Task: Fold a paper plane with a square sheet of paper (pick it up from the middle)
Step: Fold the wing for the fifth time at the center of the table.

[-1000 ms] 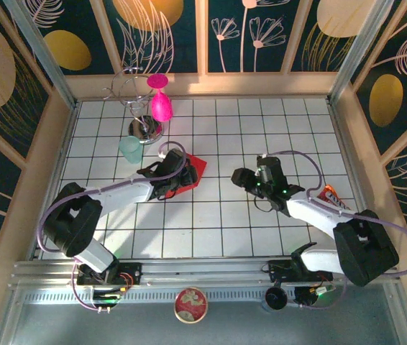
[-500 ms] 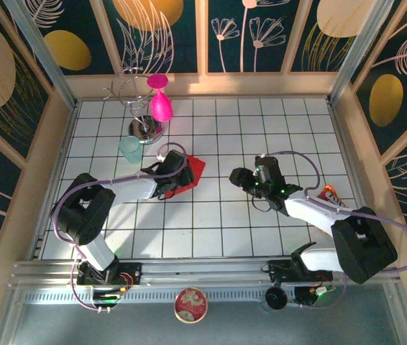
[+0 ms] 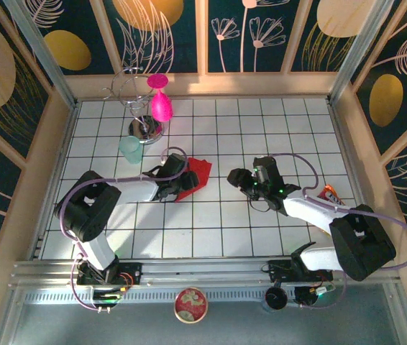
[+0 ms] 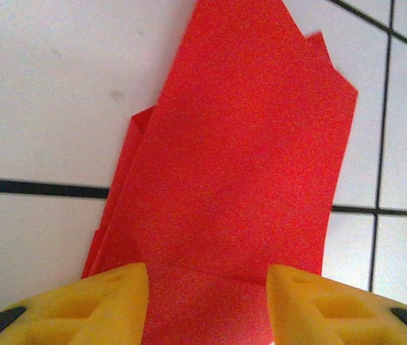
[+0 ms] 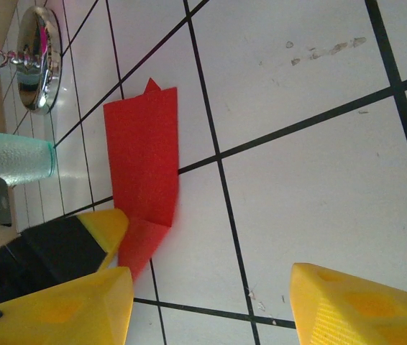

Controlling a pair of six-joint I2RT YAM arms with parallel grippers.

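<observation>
The left pincer (image 4: 207, 279) sits low on the surface (image 3: 261, 129), its yellow fingers (image 4: 110, 302) set either side of the near end of the folded red paper (image 4: 239, 158). Whether they actually pinch it I cannot tell. The paper, seen from overhead (image 3: 198, 171), lies flat in layers just ahead of that pincer (image 3: 183, 184), near the middle of the tiled surface, its jagged far end pointing away. The right pincer (image 5: 211, 279) hovers wide apart and empty, facing the paper (image 5: 146, 151) from well apart. Behind stand a teal cup (image 3: 131, 149), a chrome stand (image 3: 144, 128) and a magenta goblet (image 3: 160, 104).
</observation>
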